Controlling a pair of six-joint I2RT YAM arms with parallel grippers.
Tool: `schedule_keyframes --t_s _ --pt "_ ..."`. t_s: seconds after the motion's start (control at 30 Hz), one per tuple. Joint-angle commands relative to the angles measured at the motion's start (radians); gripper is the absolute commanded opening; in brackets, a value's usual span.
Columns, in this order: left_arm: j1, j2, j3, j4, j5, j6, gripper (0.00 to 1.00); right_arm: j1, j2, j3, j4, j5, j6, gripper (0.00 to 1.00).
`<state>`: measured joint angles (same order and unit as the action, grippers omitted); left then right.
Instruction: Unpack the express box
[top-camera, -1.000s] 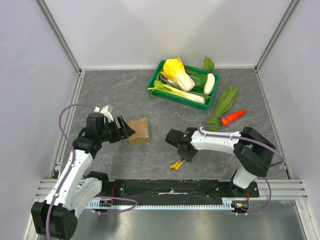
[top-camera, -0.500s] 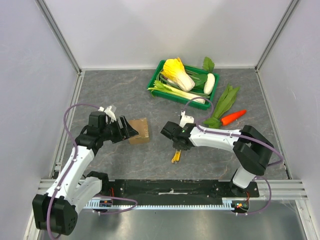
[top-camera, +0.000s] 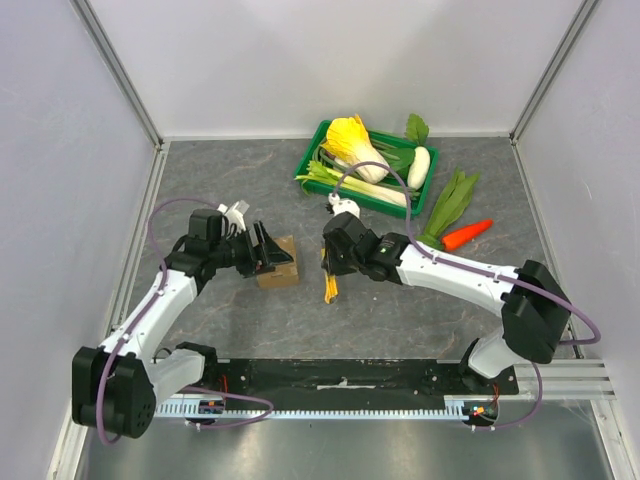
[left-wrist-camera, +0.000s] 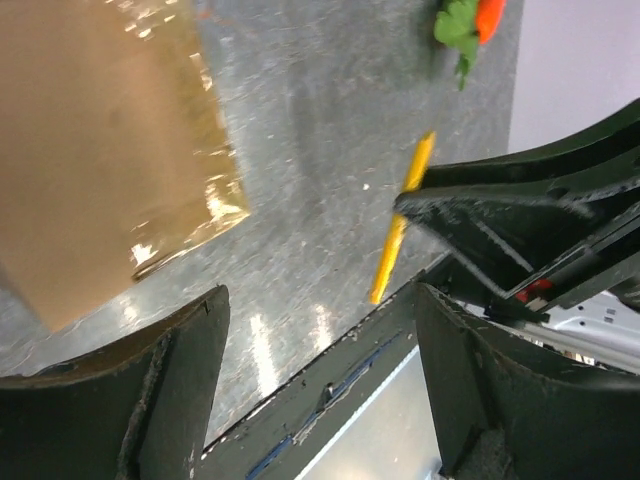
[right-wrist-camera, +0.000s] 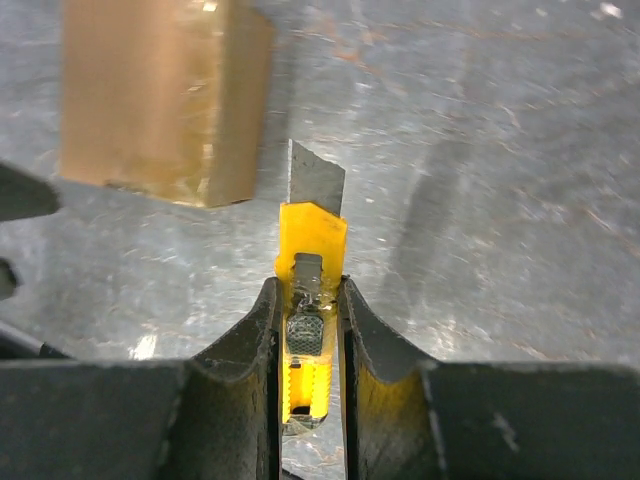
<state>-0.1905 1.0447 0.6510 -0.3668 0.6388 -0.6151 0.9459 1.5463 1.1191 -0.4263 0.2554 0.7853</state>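
The grey stone-patterned table is carrying everything. The express box is lying on it left of the middle, flat and closed, and I am taking it as the reference for the other places.

The right arm is reaching in from the right of the box, low over the table. The left arm is bending in from the left of the box.

The green crate is standing well beyond the box and to its right, and it is holding a yellow cabbage, a leek and other vegetables.

The left gripper is hovering at the left edge of the box with its jaws wide apart. In the left wrist view the box is lying just ahead of one finger; I cannot tell if it is touching.

The right gripper is hanging just to the right of the box, and its jaws are clamping a yellow utility knife.

A bunch of leafy greens is lying far to the right of the box, and an orange carrot is lying just beside those greens.

In the right wrist view the knife is showing its blade pushed out, and the blade is pointing past the near corner of the box, just beside it with a small gap.
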Motion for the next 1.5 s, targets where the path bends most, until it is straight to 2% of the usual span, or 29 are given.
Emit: schedule_keyframes --t_s 0.0,0.13,0.37,0.57,0.7,0.73,0.77,0.83,0.87,0.97,1.07,1.1,1.17,1.2,1.3,1.47 --pt "-0.05 0.05 0.114 0.089 0.087 0.005 0.8 0.001 -0.04 0.045 0.112 -0.192 -0.172 0.0" --pt "-0.098 0.096 0.133 0.16 0.102 -0.02 0.79 0.001 -0.057 0.054 0.123 -0.254 -0.199 0.0" --pt "-0.167 0.196 0.185 0.174 0.052 -0.066 0.67 0.002 -0.089 0.056 0.138 -0.286 -0.215 0.0" --pt "-0.207 0.233 0.205 0.201 0.065 -0.08 0.64 0.001 -0.106 0.048 0.147 -0.317 -0.222 0.0" --pt "-0.216 0.242 0.208 0.206 0.093 -0.071 0.54 0.002 -0.12 0.039 0.155 -0.323 -0.215 0.0" --pt "-0.216 0.242 0.205 0.206 0.101 -0.068 0.51 0.001 -0.127 0.033 0.158 -0.317 -0.21 0.0" --pt "-0.217 0.242 0.2 0.204 0.111 -0.061 0.42 0.002 -0.13 0.03 0.159 -0.317 -0.21 0.0" --pt "-0.217 0.238 0.199 0.195 0.128 -0.057 0.32 0.001 -0.14 0.024 0.159 -0.311 -0.204 0.0" --pt "-0.219 0.236 0.194 0.192 0.133 -0.055 0.18 0.002 -0.143 0.021 0.161 -0.309 -0.196 0.0" --pt "-0.219 0.232 0.203 0.181 0.139 -0.058 0.02 0.002 -0.146 0.024 0.158 -0.318 -0.184 0.0" --pt "-0.219 0.235 0.226 0.158 0.111 -0.067 0.02 0.002 -0.173 0.019 0.161 -0.321 -0.16 0.24" --pt "-0.219 0.238 0.234 0.145 0.101 -0.071 0.02 0.002 -0.186 0.013 0.169 -0.315 -0.156 0.47" --pt "-0.219 0.25 0.265 0.125 0.09 -0.075 0.02 0.001 -0.23 -0.005 0.166 -0.262 -0.141 0.64" --pt "-0.219 0.253 0.278 0.108 0.075 -0.077 0.02 0.002 -0.25 -0.027 0.166 -0.213 -0.126 0.76" --pt "-0.219 0.262 0.332 0.108 0.058 -0.098 0.02 0.001 -0.331 -0.065 0.169 -0.111 -0.077 0.88" --pt "-0.219 0.262 0.444 0.152 0.024 -0.173 0.02 0.001 -0.455 -0.113 0.196 0.001 -0.038 0.95"
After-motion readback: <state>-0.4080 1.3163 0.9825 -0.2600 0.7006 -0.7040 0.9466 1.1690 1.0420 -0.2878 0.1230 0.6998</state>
